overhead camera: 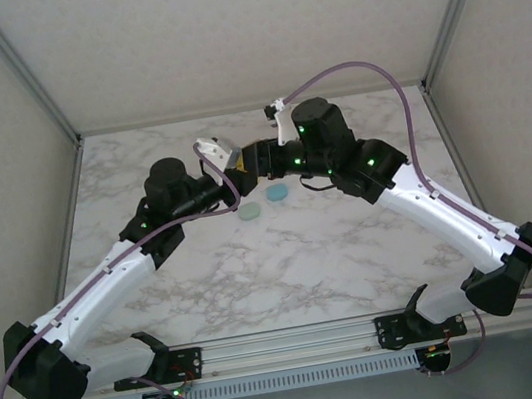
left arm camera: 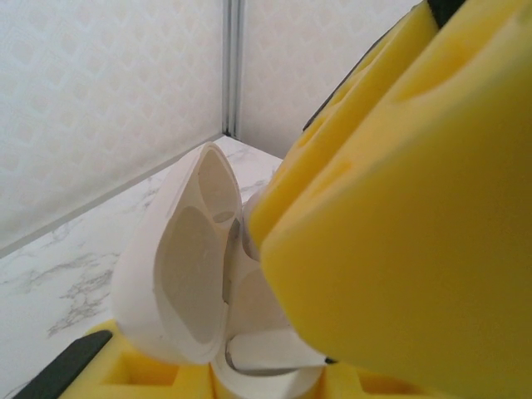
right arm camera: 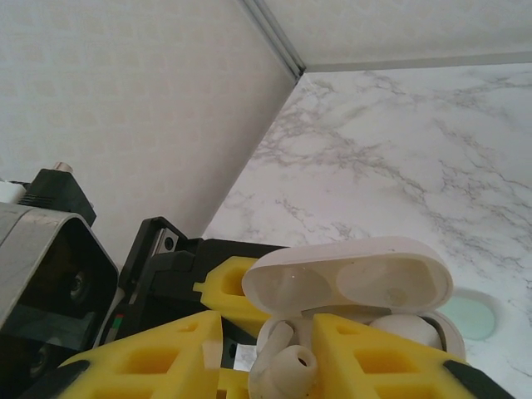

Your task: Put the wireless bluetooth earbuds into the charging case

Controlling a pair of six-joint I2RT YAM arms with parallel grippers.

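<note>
L gripper (left arm camera: 249,378) is clenched on the white charging case (right arm camera: 349,278), lid open, case held off the counter (right arm camera: 399,150). R gripper (right arm camera: 266,337) is right at the case mouth, w/ a white earbud (right arm camera: 283,367) between its yellow fingers, stem down toward one slot. Can't tell if the fingers press on it or stand loose. In the other slot a 2nd white bud (right arm camera: 403,328) seems to sit. On the counter near both grippers lie a mint disc (overhead camera: 248,210) & a teal disc (overhead camera: 276,195), just beside each other.
</note>
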